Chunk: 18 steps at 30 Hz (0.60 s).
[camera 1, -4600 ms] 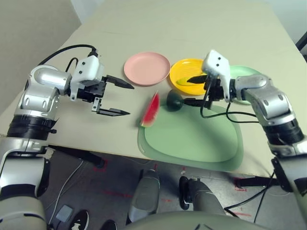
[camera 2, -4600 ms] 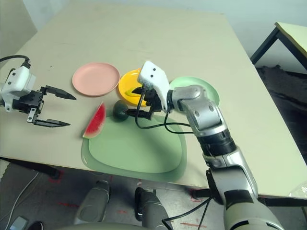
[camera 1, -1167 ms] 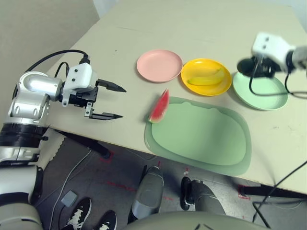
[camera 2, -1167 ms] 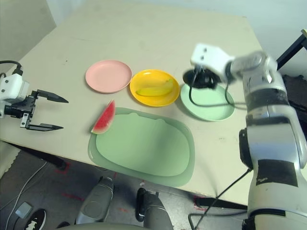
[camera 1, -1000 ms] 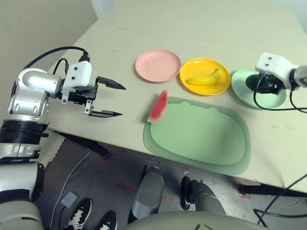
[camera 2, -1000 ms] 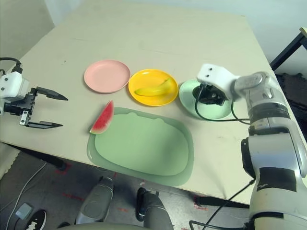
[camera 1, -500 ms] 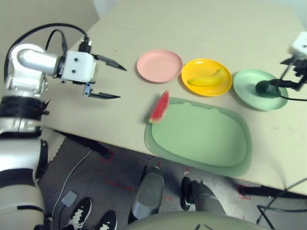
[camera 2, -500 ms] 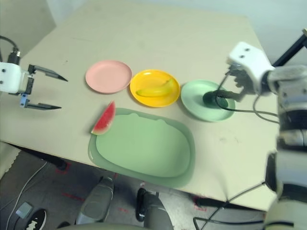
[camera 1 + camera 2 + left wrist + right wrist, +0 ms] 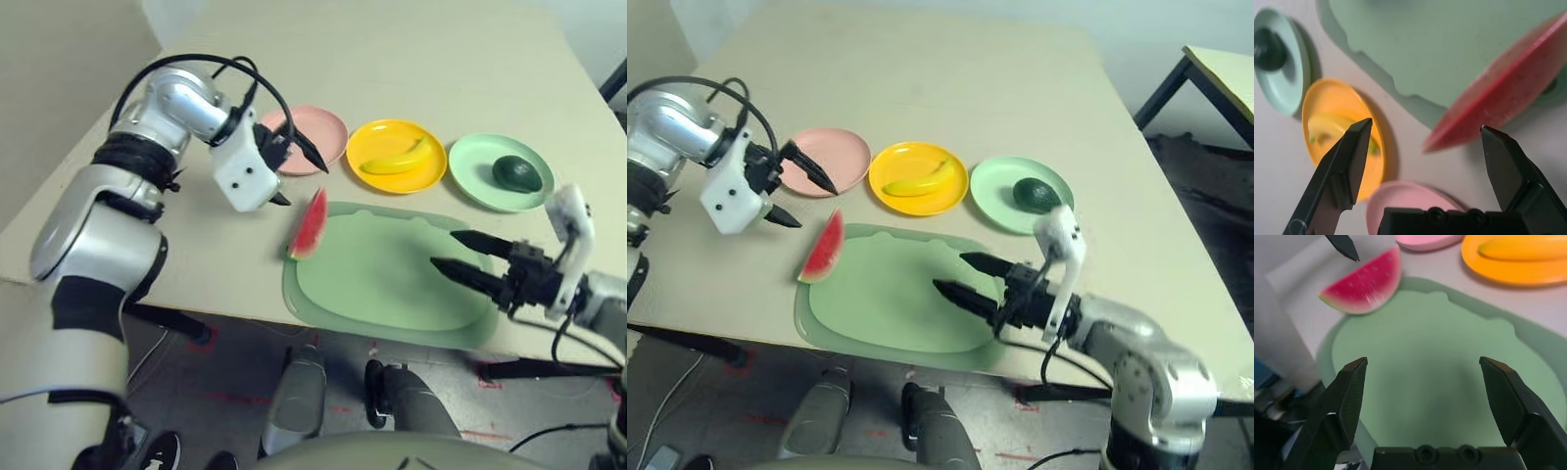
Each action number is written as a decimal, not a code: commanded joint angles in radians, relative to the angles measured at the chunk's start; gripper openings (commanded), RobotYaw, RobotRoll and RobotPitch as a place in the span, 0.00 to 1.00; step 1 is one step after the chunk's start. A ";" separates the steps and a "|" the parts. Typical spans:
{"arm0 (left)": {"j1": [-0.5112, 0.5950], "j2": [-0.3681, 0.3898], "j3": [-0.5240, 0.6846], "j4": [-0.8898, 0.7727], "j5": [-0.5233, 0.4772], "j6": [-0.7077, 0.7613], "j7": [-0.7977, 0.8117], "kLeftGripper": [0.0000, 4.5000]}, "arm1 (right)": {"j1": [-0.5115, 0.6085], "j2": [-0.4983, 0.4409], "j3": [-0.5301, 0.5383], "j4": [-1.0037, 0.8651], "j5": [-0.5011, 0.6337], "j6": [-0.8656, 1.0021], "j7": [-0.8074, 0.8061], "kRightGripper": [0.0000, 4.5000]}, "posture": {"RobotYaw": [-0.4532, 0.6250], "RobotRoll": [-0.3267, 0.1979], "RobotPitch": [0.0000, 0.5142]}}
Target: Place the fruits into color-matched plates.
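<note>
- Our left gripper point(image 9: 294, 168) is wide open and holds nothing. It hangs near the watermelon point(image 9: 308, 224), at about ten o'clock from it.
- Our right gripper point(image 9: 460, 257) is open and empty too, over the green mat point(image 9: 392, 284).
- The watermelon leans on the mat's edge, at six o'clock from the pink plate point(image 9: 328, 127).
- It looks light, hard and a bit slippery, we think. Pinching its two flat red sides should work best.

mat point(image 9: 392, 279): pale green, near table edge | table point(image 9: 411, 59): beige | second table corner point(image 9: 1225, 64): right
</note>
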 commanded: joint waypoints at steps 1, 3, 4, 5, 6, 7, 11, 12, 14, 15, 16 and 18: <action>0.000 -0.009 -0.060 0.014 -0.006 -0.033 -0.011 1.00 | 0.077 0.031 0.084 0.019 -0.053 -0.148 -0.042 0.99 | 0.51 0.62 0.34; 0.005 -0.003 -0.097 0.017 -0.001 -0.053 -0.011 1.00 | 0.108 0.048 0.106 0.026 -0.061 -0.203 -0.068 0.99 | 0.51 0.62 0.34; 0.006 0.000 -0.114 0.018 -0.001 -0.060 -0.011 1.00 | 0.115 0.056 0.109 0.030 -0.057 -0.221 -0.084 0.99 | 0.51 0.62 0.34; 0.007 0.003 -0.131 0.019 -0.004 -0.068 -0.011 1.00 | 0.119 0.063 0.111 0.034 -0.050 -0.234 -0.098 0.99 | 0.51 0.62 0.34; 0.008 0.006 -0.149 0.019 -0.006 -0.073 -0.011 1.00 | 0.122 0.067 0.111 0.038 -0.043 -0.246 -0.109 0.99 | 0.51 0.62 0.34; 0.009 0.007 -0.167 0.019 -0.007 -0.080 -0.011 1.00 | 0.126 0.064 0.116 0.045 -0.041 -0.259 -0.113 0.99 | 0.51 0.62 0.34; 0.010 0.015 -0.226 0.011 -0.022 -0.091 -0.011 1.00 | 0.135 0.048 0.133 0.062 -0.035 -0.291 -0.124 0.99 | 0.51 0.62 0.34; 0.011 0.017 -0.241 0.007 -0.024 -0.095 -0.011 1.00 | 0.134 0.044 0.135 0.064 -0.031 -0.295 -0.128 0.99 | 0.51 0.62 0.34; 0.019 0.019 -0.273 0.002 -0.026 -0.099 -0.011 1.00 | 0.130 0.033 0.133 0.074 -0.025 -0.301 -0.130 0.99 | 0.51 0.62 0.34; 0.022 0.019 -0.283 -0.001 -0.030 -0.099 -0.011 1.00 | 0.129 0.028 0.133 0.077 -0.021 -0.303 -0.132 0.99 | 0.52 0.62 0.34; 0.024 0.019 -0.291 -0.002 -0.034 -0.098 -0.011 1.00 | 0.129 0.024 0.133 0.080 -0.018 -0.306 -0.133 0.99 | 0.52 0.62 0.34; 0.028 0.016 -0.311 -0.002 -0.028 -0.100 -0.011 1.00 | 0.122 0.011 0.132 0.080 -0.009 -0.303 -0.136 0.99 | 0.52 0.62 0.34</action>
